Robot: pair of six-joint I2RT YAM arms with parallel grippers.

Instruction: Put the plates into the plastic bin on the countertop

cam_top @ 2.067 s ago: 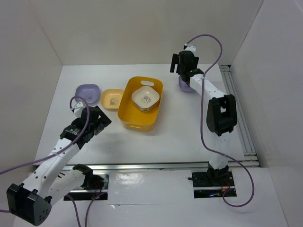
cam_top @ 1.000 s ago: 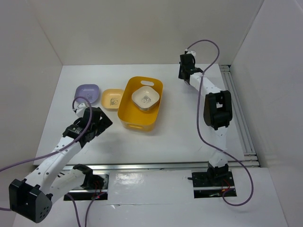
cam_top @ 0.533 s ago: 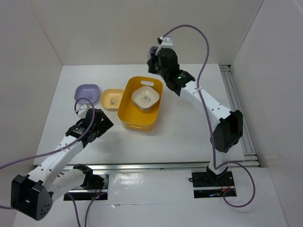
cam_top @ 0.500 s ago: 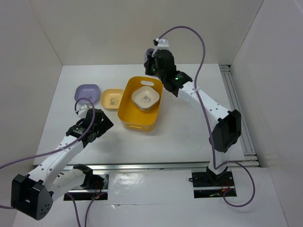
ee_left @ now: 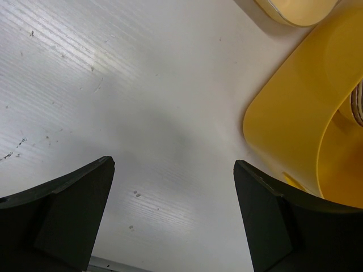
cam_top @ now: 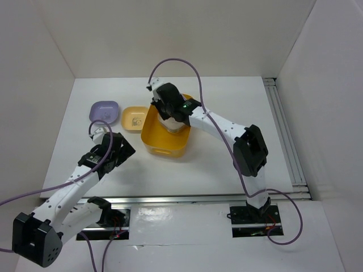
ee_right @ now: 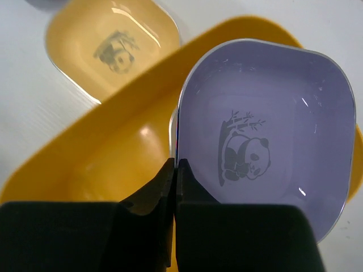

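The right end effector [ee_right: 174, 168] is closed on the rim of a lavender plate [ee_right: 266, 147] with a panda print. It pinches one edge and holds the plate level above the yellow-orange plastic bin [cam_top: 164, 141], which sits in the middle of the white counter [cam_top: 215, 153]. Seen from above, the right arm reaches leftward over the bin's far half and hides most of its inside. Just left of the bin, a yellow-orange plate [cam_top: 135, 118] with a similar print lies on the counter. A second lavender plate [cam_top: 105, 110] lies just left of that one, slightly farther back. The left end effector [ee_left: 173, 170] stands wide open and holds nothing. It hovers low over bare counter near the bin's near-left corner, which shows to the right of its fingers in the wrist view.
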